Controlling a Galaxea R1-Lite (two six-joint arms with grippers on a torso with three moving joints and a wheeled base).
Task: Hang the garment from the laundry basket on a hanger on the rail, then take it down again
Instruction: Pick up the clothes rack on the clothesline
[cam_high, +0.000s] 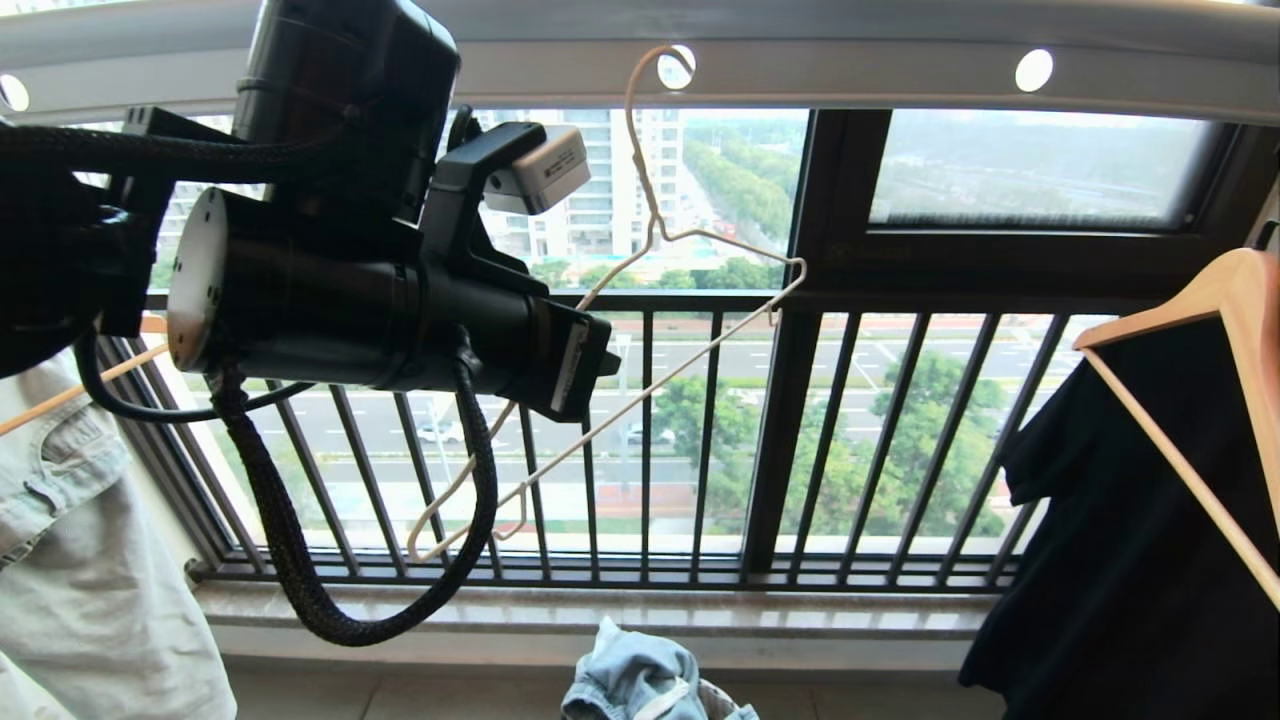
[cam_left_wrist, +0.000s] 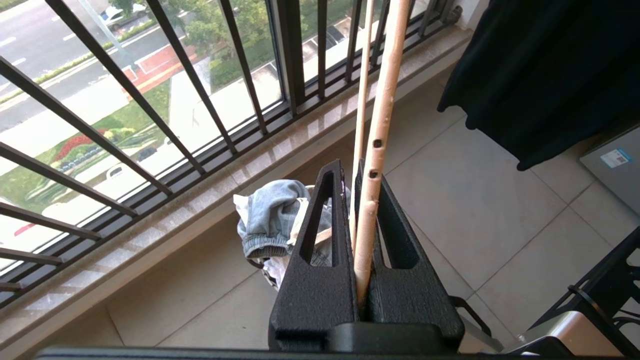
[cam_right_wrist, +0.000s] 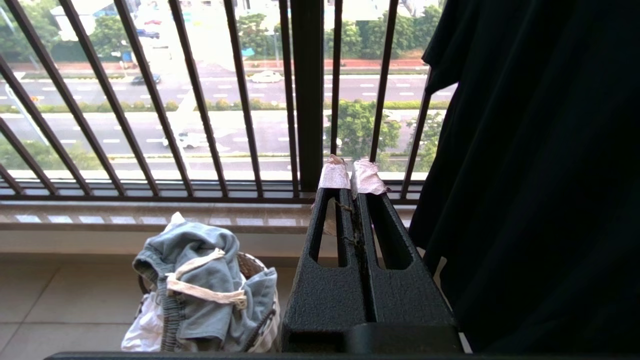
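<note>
The left hand (cam_left_wrist: 361, 200) pinches the thin cream-white wire hanger (cam_high: 690, 360); the blue-grey denim shorts (cam_high: 635, 680) lie directly below in the laundry basket (cam_right_wrist: 250, 265).

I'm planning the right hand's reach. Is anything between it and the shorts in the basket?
Nothing visible stands between the right hand and the shorts; the black shirt hangs beside the hand, not across the path.

Black cylindrical left arm (cam_high: 330, 300), braided cable sleeve, grey wrist camera; textured black end effector (cam_left_wrist: 350, 220), triangular finger cutouts.
</note>
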